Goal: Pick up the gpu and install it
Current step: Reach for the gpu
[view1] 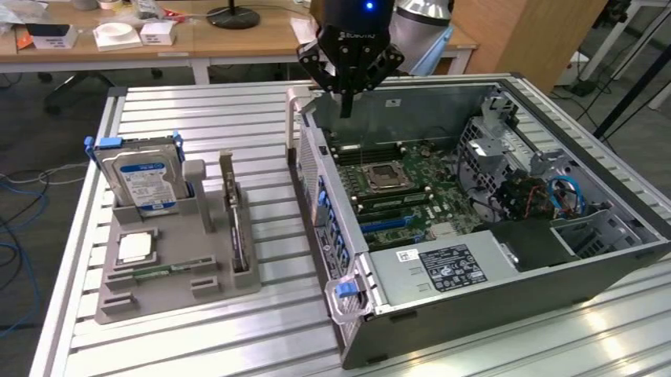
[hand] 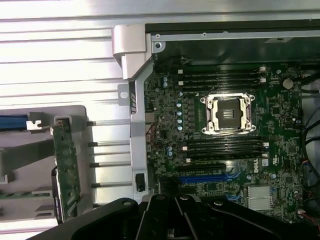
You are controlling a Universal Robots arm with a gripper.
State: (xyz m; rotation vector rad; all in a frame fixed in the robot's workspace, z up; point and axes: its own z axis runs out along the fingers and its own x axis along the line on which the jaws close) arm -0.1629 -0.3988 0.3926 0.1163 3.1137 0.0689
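Note:
The gpu (view1: 237, 224) stands on edge in a slot of the grey holder (view1: 157, 297) on the exterior view's left; it is a thin green card with a dark face. In the wrist view the gpu (hand: 67, 167) appears edge-on as a green strip in the holder. My gripper (view1: 346, 106) hangs over the inside of the open computer case (view1: 504, 271), well away from the card. Its fingers are shut together and hold nothing. The gripper (hand: 173, 220) looks down on the motherboard (hand: 280, 115), with the blue expansion slot (hand: 205, 177) close by.
A blue-labelled hard drive (view1: 141, 177) stands at the holder's far end. A small memory stick (view1: 168, 269) and a square chip (view1: 134, 247) lie in the holder. The case's hinged side frame (view1: 314, 196) stands between holder and motherboard. Desks with clutter stand behind the table.

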